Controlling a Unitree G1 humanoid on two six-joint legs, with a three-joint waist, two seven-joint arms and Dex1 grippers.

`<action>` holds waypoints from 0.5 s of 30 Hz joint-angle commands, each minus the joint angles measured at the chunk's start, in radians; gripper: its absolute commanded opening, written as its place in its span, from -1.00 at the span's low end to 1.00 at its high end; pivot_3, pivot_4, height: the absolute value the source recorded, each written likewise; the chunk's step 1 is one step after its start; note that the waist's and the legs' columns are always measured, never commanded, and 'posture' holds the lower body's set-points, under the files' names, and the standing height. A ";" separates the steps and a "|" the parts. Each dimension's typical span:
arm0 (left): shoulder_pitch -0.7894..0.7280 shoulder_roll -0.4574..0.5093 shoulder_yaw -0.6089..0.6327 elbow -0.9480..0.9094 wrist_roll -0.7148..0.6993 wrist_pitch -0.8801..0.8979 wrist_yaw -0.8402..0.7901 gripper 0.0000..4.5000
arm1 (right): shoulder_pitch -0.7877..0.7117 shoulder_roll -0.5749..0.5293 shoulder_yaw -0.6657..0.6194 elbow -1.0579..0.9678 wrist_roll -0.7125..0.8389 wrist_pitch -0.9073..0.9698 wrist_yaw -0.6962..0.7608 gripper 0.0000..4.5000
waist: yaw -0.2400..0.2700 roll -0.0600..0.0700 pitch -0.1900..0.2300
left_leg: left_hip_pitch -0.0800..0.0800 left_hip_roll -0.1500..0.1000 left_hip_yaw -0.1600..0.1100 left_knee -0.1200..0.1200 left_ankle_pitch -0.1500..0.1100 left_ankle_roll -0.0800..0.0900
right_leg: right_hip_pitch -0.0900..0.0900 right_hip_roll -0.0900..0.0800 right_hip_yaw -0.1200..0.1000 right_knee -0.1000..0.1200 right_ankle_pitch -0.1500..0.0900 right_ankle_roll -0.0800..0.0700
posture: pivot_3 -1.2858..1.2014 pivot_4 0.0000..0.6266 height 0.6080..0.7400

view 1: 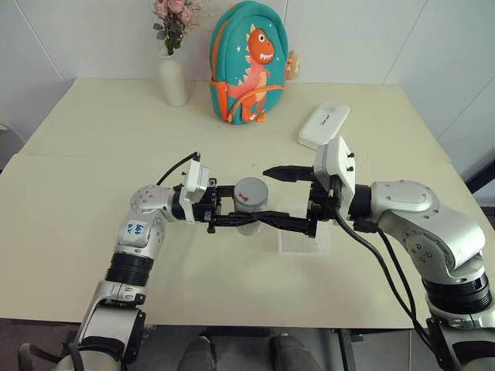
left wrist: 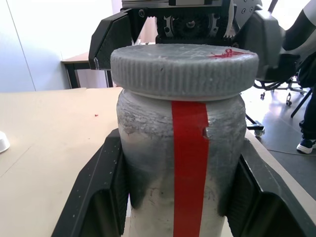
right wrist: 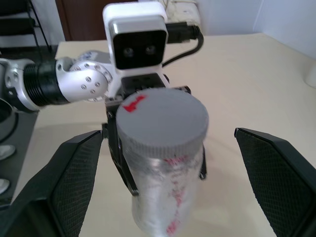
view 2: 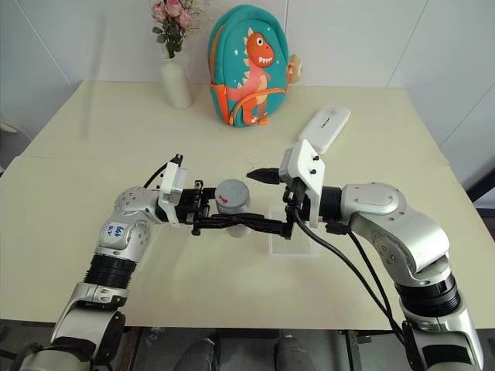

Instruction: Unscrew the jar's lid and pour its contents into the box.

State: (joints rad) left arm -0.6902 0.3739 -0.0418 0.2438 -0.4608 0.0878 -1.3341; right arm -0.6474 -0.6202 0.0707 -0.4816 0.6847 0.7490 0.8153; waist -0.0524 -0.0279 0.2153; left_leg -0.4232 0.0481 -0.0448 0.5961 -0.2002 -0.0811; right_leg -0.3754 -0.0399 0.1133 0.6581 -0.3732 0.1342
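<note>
Jar [view 1: 250,207] upright, lid [view 1: 250,190] on top, left fingers [left wrist: 106,192] clamping its body, right fingers [right wrist: 279,168] spread wide

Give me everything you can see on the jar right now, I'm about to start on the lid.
The jar is a small cylinder with a frosted silvery body and a red stripe down its side. The ribbed grey lid, marked with a red blot, is still on. It stands upright, clamped at the body by the left gripper, above the table. The right gripper's jaws flank it, wide open and not touching.

Backpack [view 1: 247,66], vase [view 1: 174,79] — white case [view 1: 324,125] — table [view 1: 93,193].
</note>
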 commanded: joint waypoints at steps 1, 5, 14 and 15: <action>-0.005 -0.001 -0.004 -0.016 -0.002 -0.016 -0.011 -0.09 | -0.016 0.014 -0.018 -0.039 0.024 0.000 -0.011 0.99 | 0.000 0.000 0.000 | 0.000 0.000 0.000 0.000 0.000 0.000 | 0.000 0.000 0.000 0.000 0.000 0.000 | 0.03 -0.52 1.00; -0.009 -0.009 -0.006 -0.011 -0.002 -0.021 -0.011 -0.09 | -0.043 0.052 0.020 0.005 -0.029 -0.033 -0.030 0.99 | -0.002 0.000 0.000 | 0.000 0.000 0.000 0.000 0.000 0.000 | 0.000 0.000 0.000 0.000 0.000 0.000 | 0.03 -0.52 1.00; -0.003 -0.015 -0.008 -0.021 -0.003 -0.021 -0.008 -0.09 | -0.079 0.097 0.037 0.048 -0.062 -0.057 -0.020 0.99 | 0.000 0.000 0.000 | 0.000 0.000 0.000 0.000 0.000 0.000 | 0.000 0.000 0.000 0.000 0.000 0.000 | 0.03 -0.52 1.00; -0.002 -0.015 -0.008 -0.022 -0.003 -0.021 -0.008 -0.09 | -0.080 0.100 0.037 0.049 -0.064 -0.057 -0.018 0.99 | 0.000 0.000 0.000 | 0.000 0.000 0.000 0.000 0.000 0.000 | 0.000 0.000 0.000 0.000 0.000 0.000 | 0.03 -0.52 1.00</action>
State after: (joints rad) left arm -0.6903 0.3630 -0.0505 0.2478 -0.4606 0.0801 -1.3440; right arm -0.7042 -0.5287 0.1117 -0.4191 0.6176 0.7169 0.7918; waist -0.0529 -0.0278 0.2153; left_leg -0.4232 0.0481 -0.0448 0.5963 -0.2002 -0.0810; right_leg -0.3755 -0.0398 0.1133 0.6582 -0.3732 0.1341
